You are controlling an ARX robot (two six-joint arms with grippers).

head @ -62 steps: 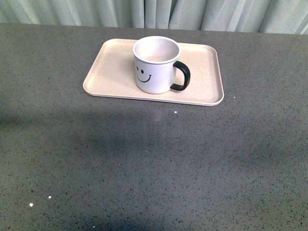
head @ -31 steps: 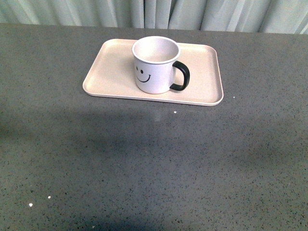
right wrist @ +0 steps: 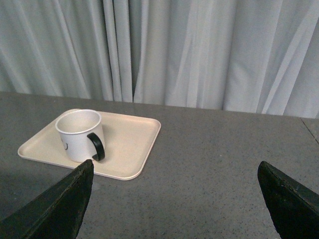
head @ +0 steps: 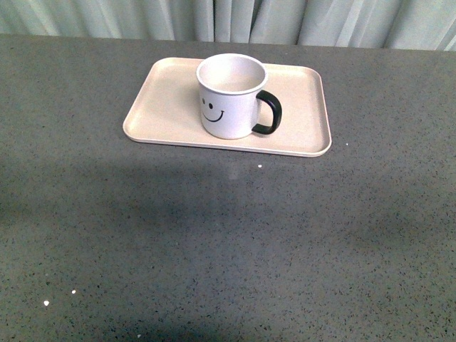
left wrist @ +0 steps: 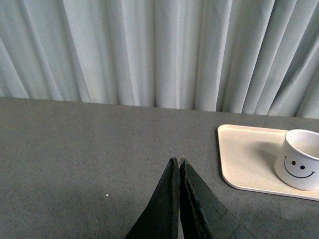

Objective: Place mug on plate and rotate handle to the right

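Note:
The white mug [head: 229, 96] with a black smiley face stands upright on the pale beige plate [head: 171, 107], near its middle. Its black handle [head: 269, 112] points to the right in the front view. Neither arm shows in the front view. In the left wrist view my left gripper [left wrist: 178, 162] is shut and empty over the bare table, well apart from the plate [left wrist: 244, 157] and mug [left wrist: 300, 167]. In the right wrist view my right gripper [right wrist: 175, 167] is open wide and empty, back from the plate [right wrist: 129, 144], mug [right wrist: 79, 134] and handle [right wrist: 96, 146].
The grey speckled table [head: 228, 242] spreads around the plate. Pale curtains [head: 228, 18] hang behind its far edge. A few white specks [head: 46, 303] lie on the table near the front left.

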